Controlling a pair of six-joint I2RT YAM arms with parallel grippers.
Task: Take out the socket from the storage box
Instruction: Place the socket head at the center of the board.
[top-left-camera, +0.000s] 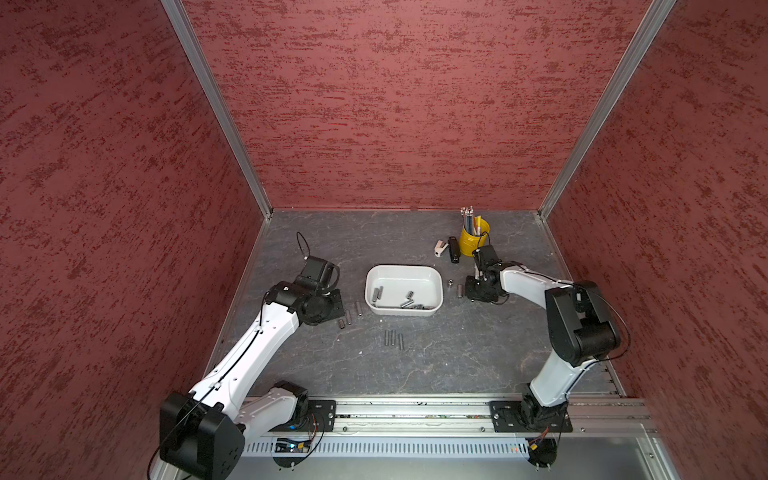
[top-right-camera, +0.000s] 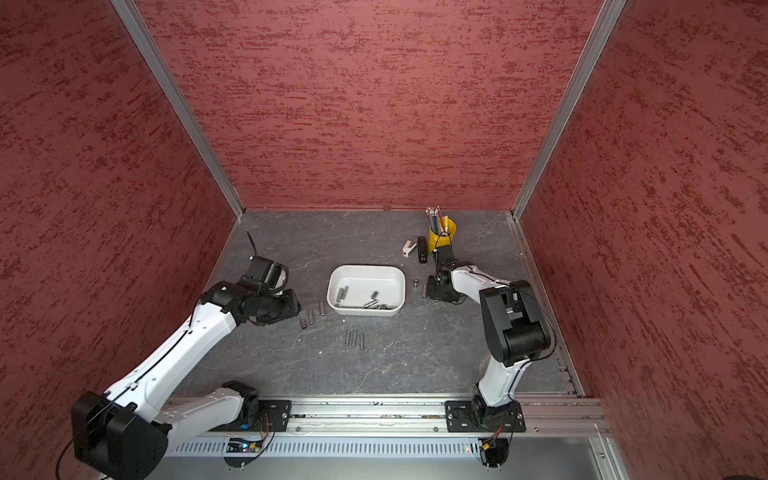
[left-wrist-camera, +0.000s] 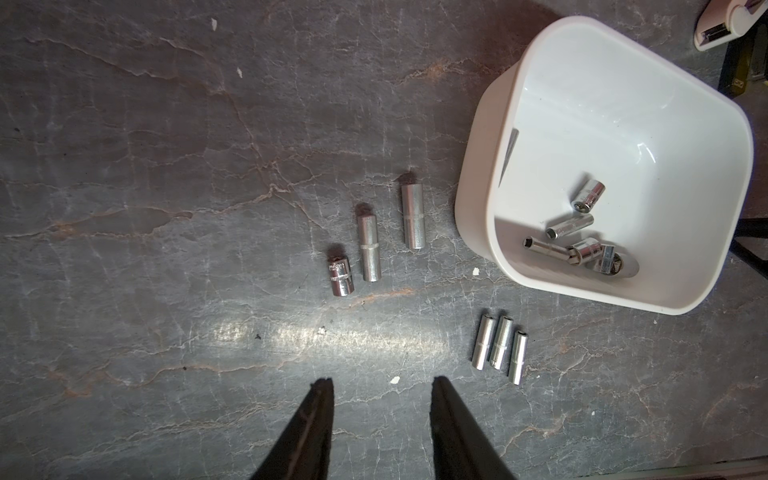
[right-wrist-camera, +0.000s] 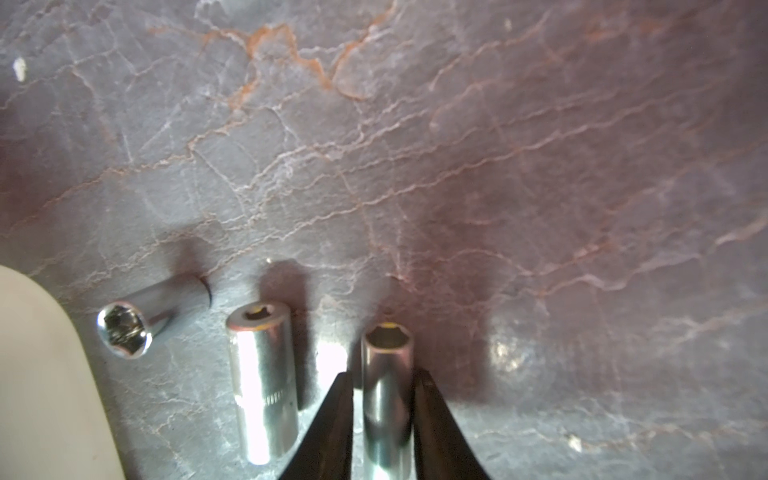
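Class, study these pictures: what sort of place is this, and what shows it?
Likely a robot test cell: red textured wall panels enclose a grey stone-patterned tabletop, and two white-and-black arms stand on an aluminium rail.

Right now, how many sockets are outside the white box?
9: three sockets left of the storage box, three in front of it, two to its right, one more between the right gripper's jaws. Others may be hidden.
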